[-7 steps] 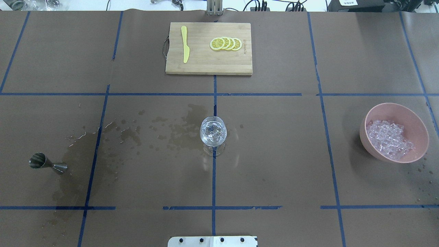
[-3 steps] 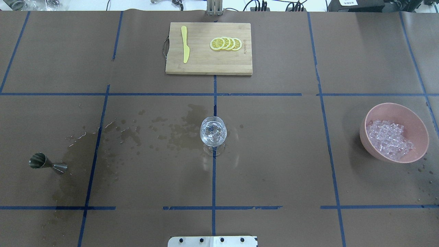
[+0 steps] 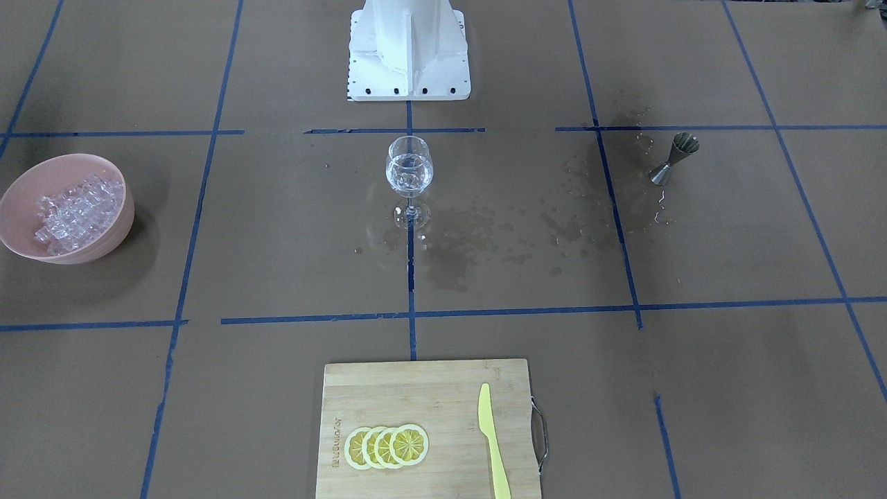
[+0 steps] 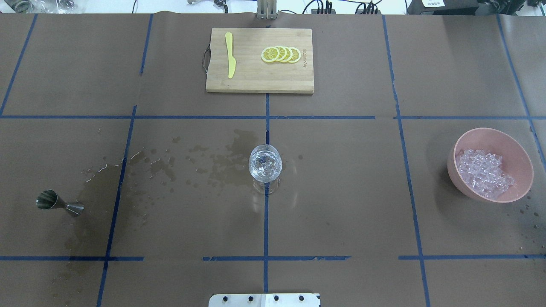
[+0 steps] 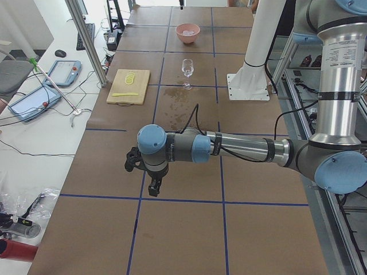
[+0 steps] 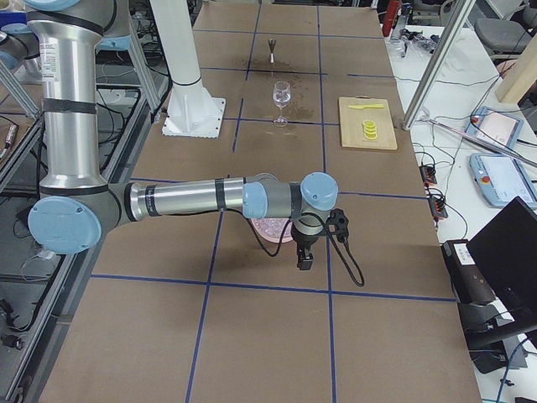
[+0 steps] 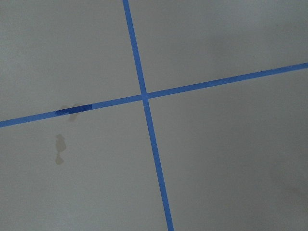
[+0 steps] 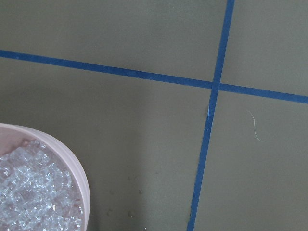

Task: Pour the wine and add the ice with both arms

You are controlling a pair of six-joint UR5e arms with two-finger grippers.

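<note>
The wine (image 3: 409, 179) is a clear, colourless fill in a stemmed clear wine glass (image 4: 265, 164) standing upright on a blue tape line at the table's middle. It shows only by glints, and I cannot tell whether cubes lie in it. The ice (image 4: 484, 172), a heap of small glassy whitish cubes, lies in a round pink bowl (image 4: 514, 147) well to the robot's right of the glass. Dark wet stains (image 4: 228, 160) spread from the glass toward a small steel double-cone jigger (image 4: 59, 204).

Only the side views show the silver-grey left arm (image 5: 241, 149) and right arm (image 6: 185, 200). The black left gripper (image 5: 153, 188) hangs over brown paper far from the glass, and the black right gripper (image 6: 304, 256) points down just beside the bowl. Whether their fingers are spread or pressed together cannot be told. The right wrist view catches the bowl's rim and ice; the left wrist view holds only paper and crossed tape.

A pale bamboo cutting board (image 4: 256, 83) carries four yellow lemon slices (image 4: 281, 54) and a yellow plastic knife (image 4: 230, 55); burnt-in lettering (image 4: 304, 59) beside the slices is too small to read
</note>
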